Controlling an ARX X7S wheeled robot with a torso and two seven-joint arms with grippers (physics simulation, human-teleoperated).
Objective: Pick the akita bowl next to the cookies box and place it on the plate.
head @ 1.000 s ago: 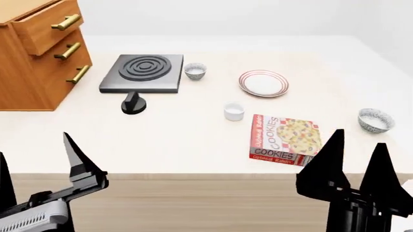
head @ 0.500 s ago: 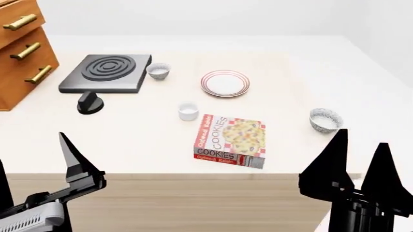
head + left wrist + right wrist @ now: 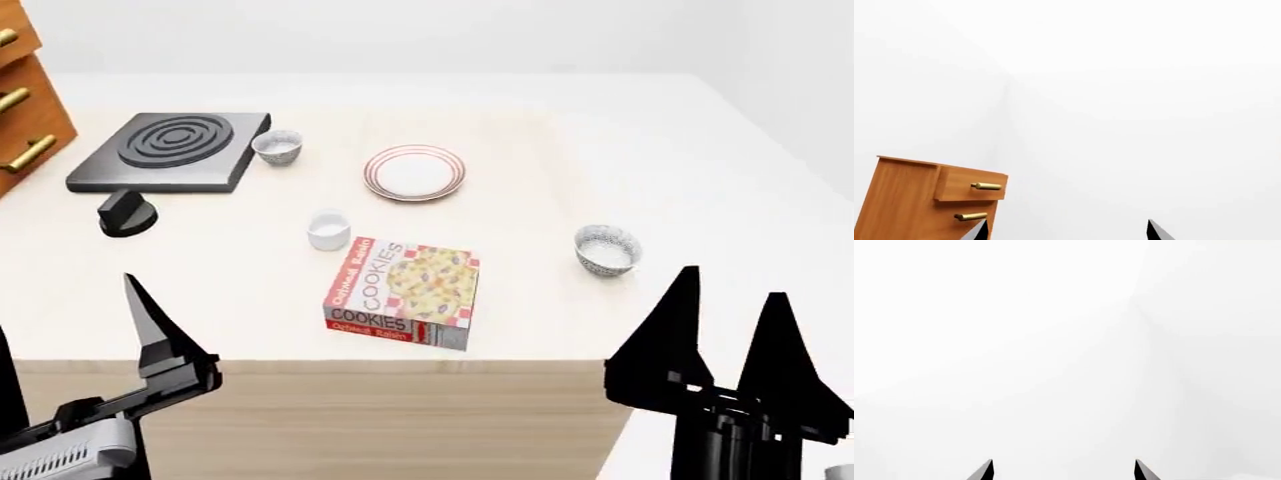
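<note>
The cookies box (image 3: 400, 292) lies flat near the table's front edge. To its right stands the speckled akita bowl (image 3: 606, 249), upright and empty. The red-ringed plate (image 3: 415, 172) sits farther back, behind the box. My left gripper (image 3: 74, 345) hangs open, low at the left, in front of the table. My right gripper (image 3: 731, 290) is open too, low at the right, just in front of the bowl. The left wrist view has the left gripper (image 3: 1066, 232) wide apart against a white wall, and the right wrist view has the right gripper (image 3: 1063, 470) the same. Neither holds anything.
A second speckled bowl (image 3: 278, 147) stands beside a black stove plate (image 3: 171, 150) at the back left, with a black knob (image 3: 127, 213) in front. A plain white cup (image 3: 330, 230) sits just behind the box. A wooden drawer cabinet (image 3: 24, 110) (image 3: 927, 200) stands at far left.
The head view has swung to the right, so everything on the table has slid leftward in it. Both grippers stay open in about the same place in the view.
</note>
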